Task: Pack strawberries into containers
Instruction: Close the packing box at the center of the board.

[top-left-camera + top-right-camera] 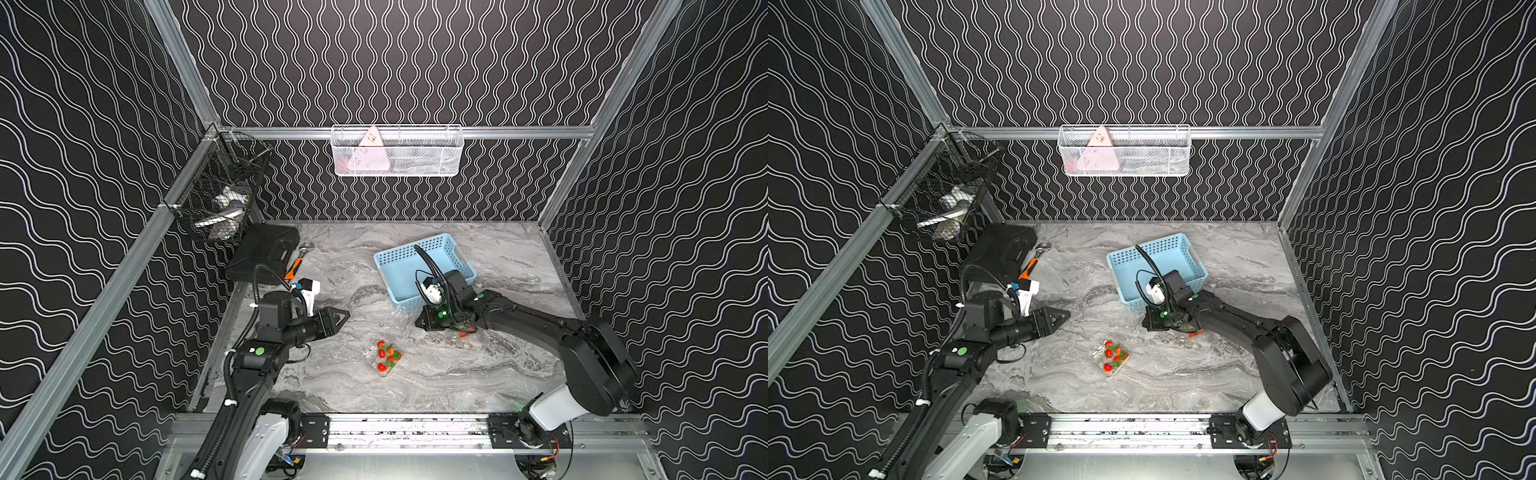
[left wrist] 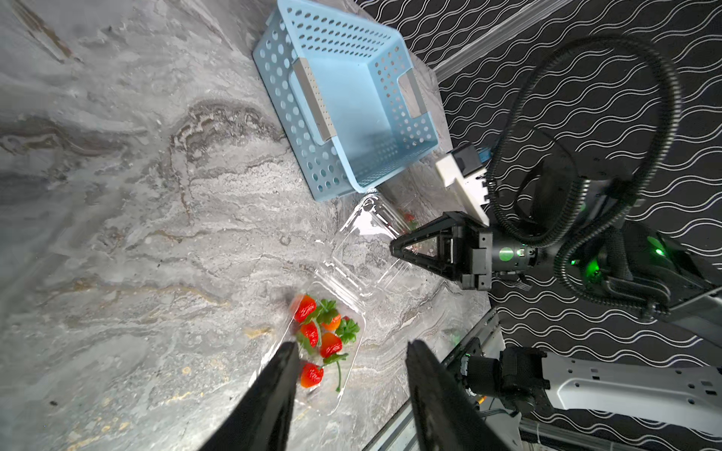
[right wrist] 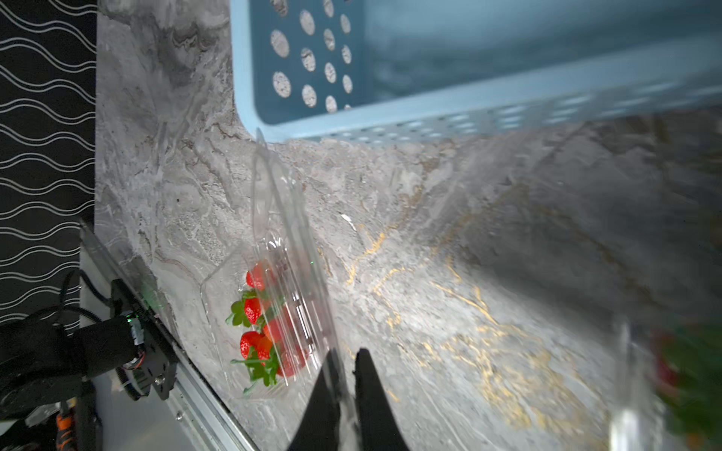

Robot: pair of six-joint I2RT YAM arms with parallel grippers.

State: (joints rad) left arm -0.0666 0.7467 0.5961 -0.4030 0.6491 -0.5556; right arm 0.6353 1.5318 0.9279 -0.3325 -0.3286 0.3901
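I have the right gripper (image 3: pixel 347 355) pinched on the free edge of the clear lid (image 2: pixel 363 242). In the right wrist view the thin plastic runs straight into the narrow gap between the 2 fingers, so I read it as a grip on the lid, not an empty clench. The lid stands tilted up off its hinge, and I take the hold to be for folding it over and snapping it closed.

Its clamshell (image 2: pixel 344 394) sits low and centre in both top views on the grey marble tabletop (image 1: pixel 332 282). About 5 strawberries (image 2: pixel 330 345), red with green tops, are bunched in the tray.

The left gripper (image 2: pixel 351 345) hangs near that tray, to its upper left in both top views, fingers spread with nothing between them. My guess is that it waits there to steady the light box if the lid pull drags it sideways.

A 2nd clear box (image 3: pixel 629 375) is only a blur at the lower right of the right wrist view, with red and green inside. I cannot tell whether it is closed.

The light-blue perforated basket (image 1: pixel 415 243), right of centre on the tabletop, looks empty, so I judge the loose berries are all packed.

I can read no brand or label. The marks on the pale triangular card (image 1: pixel 371 143) in the white wire basket (image 1: pixel 440 162) are too small.
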